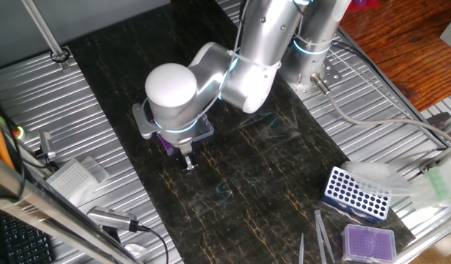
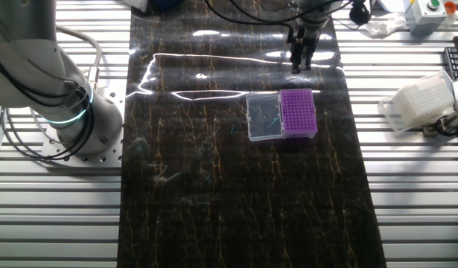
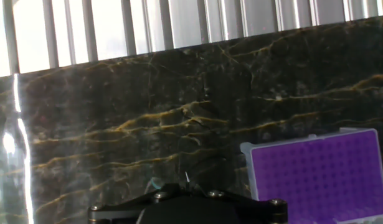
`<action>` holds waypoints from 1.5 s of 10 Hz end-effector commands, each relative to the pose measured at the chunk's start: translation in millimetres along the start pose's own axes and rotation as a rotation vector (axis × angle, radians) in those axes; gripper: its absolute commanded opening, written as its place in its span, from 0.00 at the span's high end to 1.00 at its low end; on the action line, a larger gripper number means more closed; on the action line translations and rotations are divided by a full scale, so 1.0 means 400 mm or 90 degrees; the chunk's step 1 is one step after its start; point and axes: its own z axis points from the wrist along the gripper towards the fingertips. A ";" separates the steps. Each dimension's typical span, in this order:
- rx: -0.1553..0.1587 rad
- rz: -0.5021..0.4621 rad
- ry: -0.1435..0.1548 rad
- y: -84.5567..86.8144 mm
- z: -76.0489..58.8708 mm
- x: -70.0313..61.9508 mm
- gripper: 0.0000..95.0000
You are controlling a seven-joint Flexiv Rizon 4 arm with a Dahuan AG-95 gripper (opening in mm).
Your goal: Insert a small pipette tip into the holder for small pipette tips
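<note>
Tool (image 2: 301, 65) hung above dark table (image 2: 214, 186), just beyond holder for small pipette tips (image 2: 298, 113); lid panel lay open alongside, leaving purple grid free for insertion. Fingers looked closed together; thin point at them possibly small pipette tip (image 3: 187, 178), grasp uncertain.

We see white glare streaks on the dark mat (image 2: 236, 186) toward twelve o'clock. In the hand view, the slatted table (image 3: 179, 28) is overexposed and the picture looks soft.

the silver arm (image 1: 247, 55) is reaching from its base at two o'clock toward the table's middle, wrist bending down, the gripper (image 1: 187, 162) pointing straight down, its jaws sitting close together.
</note>
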 end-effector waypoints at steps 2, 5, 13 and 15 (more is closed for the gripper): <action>-0.002 0.007 0.001 0.000 0.013 0.001 1.00; -0.002 0.014 0.010 -0.006 0.015 0.007 1.00; -0.006 -0.029 0.010 -0.012 0.019 0.017 1.00; -0.009 -0.037 0.012 -0.012 0.019 0.017 1.00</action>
